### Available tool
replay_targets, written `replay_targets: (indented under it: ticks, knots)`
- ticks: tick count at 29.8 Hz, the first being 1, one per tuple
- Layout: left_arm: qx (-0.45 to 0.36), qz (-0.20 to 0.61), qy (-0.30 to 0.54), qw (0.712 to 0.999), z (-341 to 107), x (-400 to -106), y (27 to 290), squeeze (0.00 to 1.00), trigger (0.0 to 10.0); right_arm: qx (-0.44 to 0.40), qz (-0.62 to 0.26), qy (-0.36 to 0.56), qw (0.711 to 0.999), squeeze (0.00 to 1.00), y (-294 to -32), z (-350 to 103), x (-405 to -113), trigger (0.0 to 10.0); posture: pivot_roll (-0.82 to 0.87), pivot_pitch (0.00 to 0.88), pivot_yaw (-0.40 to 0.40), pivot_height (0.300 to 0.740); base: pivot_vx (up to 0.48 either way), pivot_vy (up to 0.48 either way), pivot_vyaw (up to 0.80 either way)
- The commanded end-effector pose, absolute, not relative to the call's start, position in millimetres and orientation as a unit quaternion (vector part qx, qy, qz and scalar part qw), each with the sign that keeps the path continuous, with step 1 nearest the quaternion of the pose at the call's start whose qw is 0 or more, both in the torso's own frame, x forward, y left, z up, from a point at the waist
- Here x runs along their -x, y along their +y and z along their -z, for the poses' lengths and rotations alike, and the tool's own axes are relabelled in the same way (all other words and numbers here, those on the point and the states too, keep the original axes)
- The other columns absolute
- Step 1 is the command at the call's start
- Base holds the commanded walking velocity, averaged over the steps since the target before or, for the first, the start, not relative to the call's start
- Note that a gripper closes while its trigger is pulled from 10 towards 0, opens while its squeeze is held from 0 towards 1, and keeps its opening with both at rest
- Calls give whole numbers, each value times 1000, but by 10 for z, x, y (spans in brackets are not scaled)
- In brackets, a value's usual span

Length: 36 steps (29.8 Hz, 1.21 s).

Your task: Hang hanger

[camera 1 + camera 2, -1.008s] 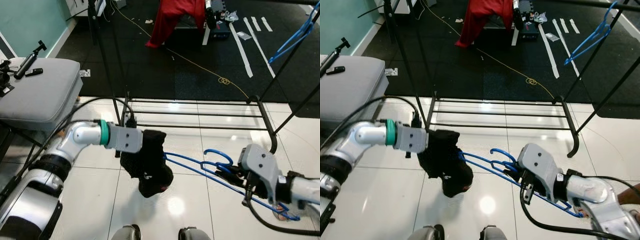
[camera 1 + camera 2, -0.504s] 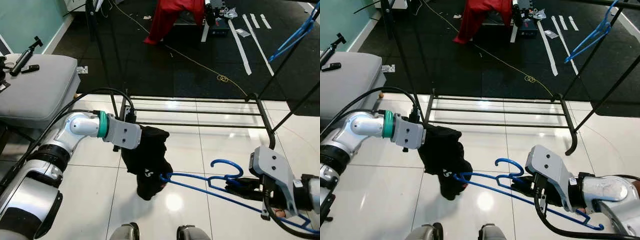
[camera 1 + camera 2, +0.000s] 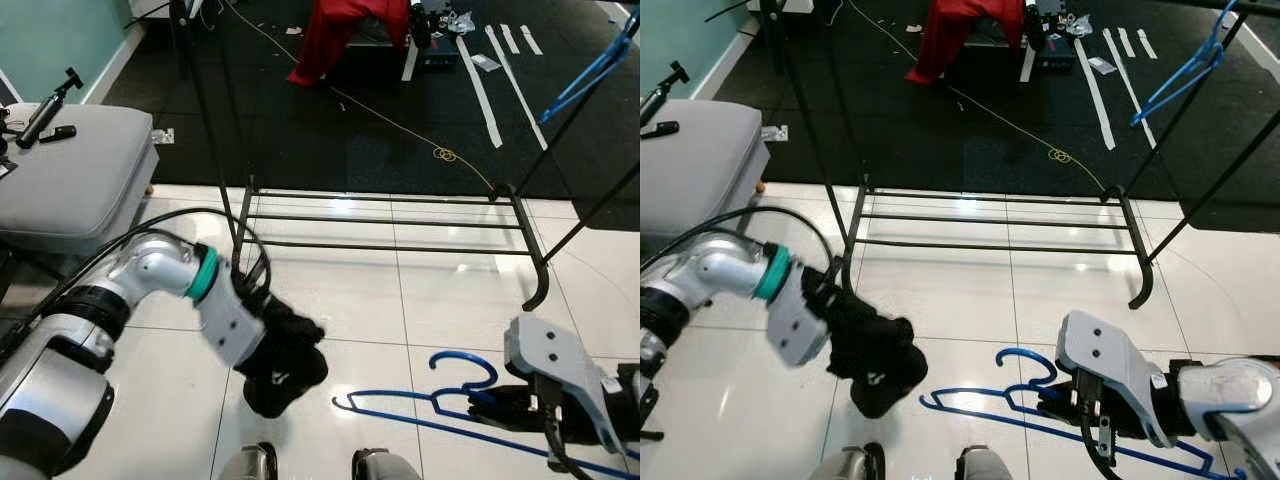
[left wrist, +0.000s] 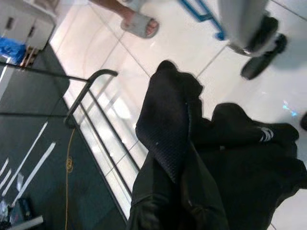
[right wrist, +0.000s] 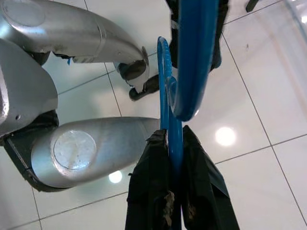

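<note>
Left eye view: we see the right gripper [image 3: 492, 399] pinching the blue plastic hanger [image 3: 420, 406] at lower right, its long axis lying leftward toward the bunched black garment [image 3: 285, 352] clamped by the left gripper [image 3: 258, 335] at lower centre-left.

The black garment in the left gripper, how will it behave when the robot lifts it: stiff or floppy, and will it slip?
The black garment is probably floppy: it hangs bunched and folded below the left gripper. It looks light, since it sags as soft cloth. It will likely not slip easily, as the fingers seem buried in its folds, but loose ends may swing or catch the blue hanger.
</note>
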<state>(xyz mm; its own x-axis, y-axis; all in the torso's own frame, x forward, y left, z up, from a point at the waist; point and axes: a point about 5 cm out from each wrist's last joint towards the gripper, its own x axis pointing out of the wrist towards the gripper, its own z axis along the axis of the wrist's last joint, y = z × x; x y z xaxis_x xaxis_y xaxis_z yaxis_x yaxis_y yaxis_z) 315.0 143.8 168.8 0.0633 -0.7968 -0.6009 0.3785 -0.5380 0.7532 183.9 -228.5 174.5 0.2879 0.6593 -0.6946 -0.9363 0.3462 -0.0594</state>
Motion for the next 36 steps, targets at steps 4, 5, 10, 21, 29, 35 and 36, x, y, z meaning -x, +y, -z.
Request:
replay_targets:
  ticks: [4, 5, 10, 21, 29, 35, 36]
  knots:
    - [-588, 667, -174, 424, -1656, -3126, 1505, 0, 10000, 258, -517, 298, 760, 0, -2284, -1759, -1822, 10000, -105, 117, 78, 740, 0, 0, 0]
    - [-588, 664, -177, 427, -1662, -3130, 1512, 0, 10000, 265, -506, 294, 766, 0, -2282, -1747, -1841, 10000, -105, 116, 77, 740, 0, 0, 0]
    - [-577, 656, -206, 442, -1720, -3144, 1436, 0, 10000, 259, -501, 266, 782, 0, -2215, -1724, -1896, 10000, -102, 108, 74, 740, 0, 0, 0]
    - [-563, 658, -243, 437, -1755, -3126, 1322, 0, 10000, 260, -499, 207, 800, 0, -2070, -1718, -1997, 10000, -99, 95, 71, 740, 0, 0, 0]
    - [-559, 660, -251, 435, -1768, -3123, 1285, 0, 10000, 274, -476, 159, 821, 0, -1971, -1788, -2162, 10000, -98, 92, 70, 740, 0, 0, 0]
    - [-557, 659, -240, 444, -1781, -3150, 1278, 0, 10000, 261, -480, 163, 821, 0, -1958, -1755, -2174, 10000, -94, 94, 70, 740, 0, 0, 0]
    - [-557, 659, -240, 444, -1781, -3150, 1278, 0, 10000, 261, -480, 163, 821, 0, -1958, -1755, -2174, 10000, -94, 94, 70, 740, 0, 0, 0]
